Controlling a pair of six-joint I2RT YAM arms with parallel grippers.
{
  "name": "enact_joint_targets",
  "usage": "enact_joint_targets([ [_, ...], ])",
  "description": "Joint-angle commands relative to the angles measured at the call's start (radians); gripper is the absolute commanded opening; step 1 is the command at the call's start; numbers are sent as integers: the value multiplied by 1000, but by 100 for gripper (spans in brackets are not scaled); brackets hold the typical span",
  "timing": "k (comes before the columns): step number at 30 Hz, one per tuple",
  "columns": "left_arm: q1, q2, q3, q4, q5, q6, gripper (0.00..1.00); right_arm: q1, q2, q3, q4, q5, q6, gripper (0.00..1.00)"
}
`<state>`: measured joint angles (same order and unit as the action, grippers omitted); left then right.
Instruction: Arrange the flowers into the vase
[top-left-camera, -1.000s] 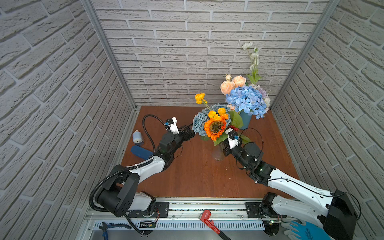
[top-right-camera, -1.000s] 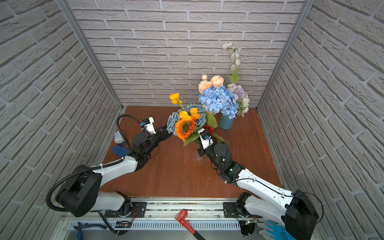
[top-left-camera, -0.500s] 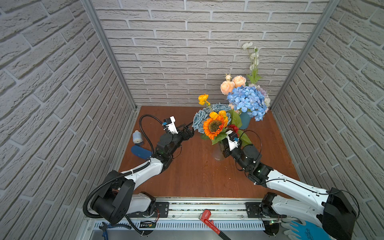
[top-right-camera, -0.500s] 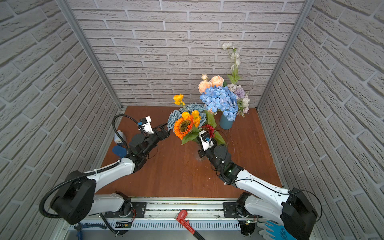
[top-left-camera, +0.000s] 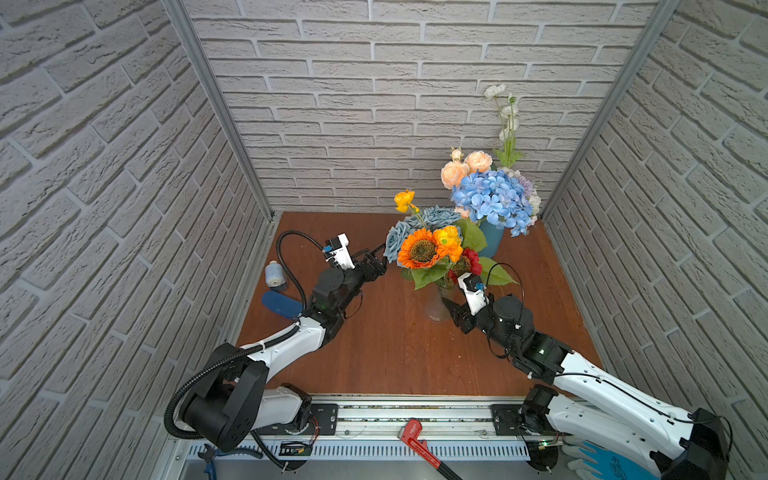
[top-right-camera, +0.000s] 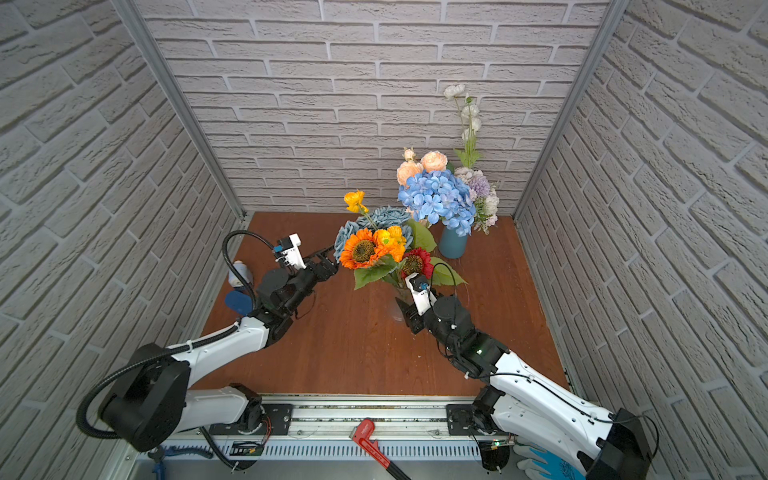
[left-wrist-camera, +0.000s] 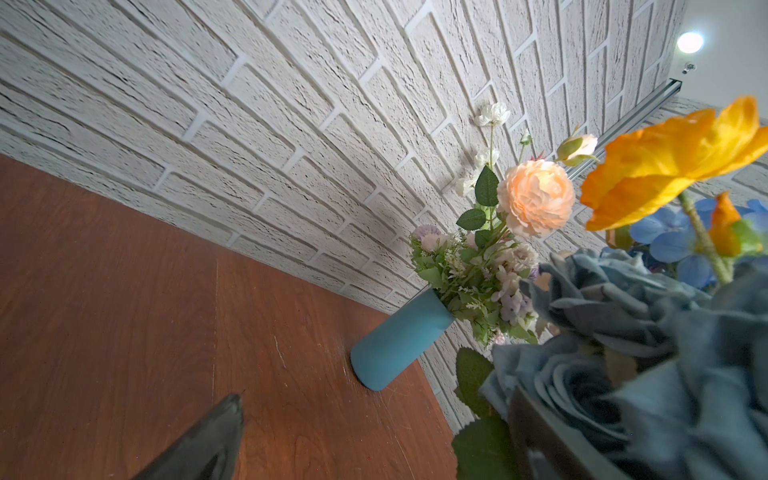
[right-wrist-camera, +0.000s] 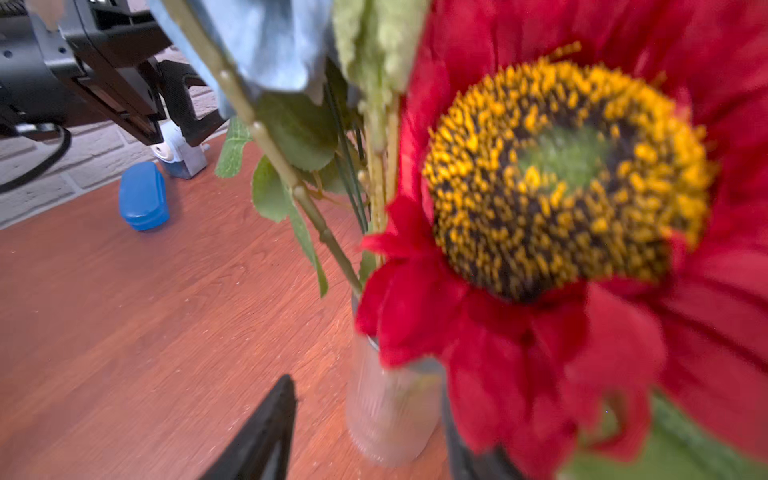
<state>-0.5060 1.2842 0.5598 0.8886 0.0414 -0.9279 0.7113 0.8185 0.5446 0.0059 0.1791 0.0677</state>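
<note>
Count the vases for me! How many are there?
2. The clear glass vase stands in the middle of the table, holding the orange sunflower. The blue vase stands near the back right corner, under the blue hydrangea. Blooms could hide another.

The blurred red sunflower (right-wrist-camera: 569, 187), cut off at the right wrist view's edge, partly hides the glass vase (right-wrist-camera: 390, 415).

A red sunflower (right-wrist-camera: 569, 178), blurred, sits close to the lens. Green stems (right-wrist-camera: 291, 183) drop into a clear ribbed vase (right-wrist-camera: 390, 415) on the brown worktop (right-wrist-camera: 124, 311). The right claw (right-wrist-camera: 365, 399) is parted around the vase, with one dark finger (right-wrist-camera: 266, 436) clear of the glass. A blue case (right-wrist-camera: 143, 195) lies farther off.
</note>
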Motion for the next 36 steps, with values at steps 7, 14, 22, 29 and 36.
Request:
enact_joint_targets([
  [7, 2, 21, 5, 16, -13, 9, 98, -7, 40, -114, 185, 82, 80, 100],
  [14, 6, 8, 12, -18, -18, 19, 98, -53, 205, -144, 448, 92, 113, 100],
  [22, 13, 19, 14, -30, -17, 19, 98, -118, 377, -141, 716, 60, 107, 100],
  [29, 14, 27, 6, -30, -12, 17, 98, -130, 518, -157, 965, 31, 108, 99],
  [36, 14, 44, 12, -25, -1, 16, 98, -128, 672, -234, 1305, 65, 80, 95],
])
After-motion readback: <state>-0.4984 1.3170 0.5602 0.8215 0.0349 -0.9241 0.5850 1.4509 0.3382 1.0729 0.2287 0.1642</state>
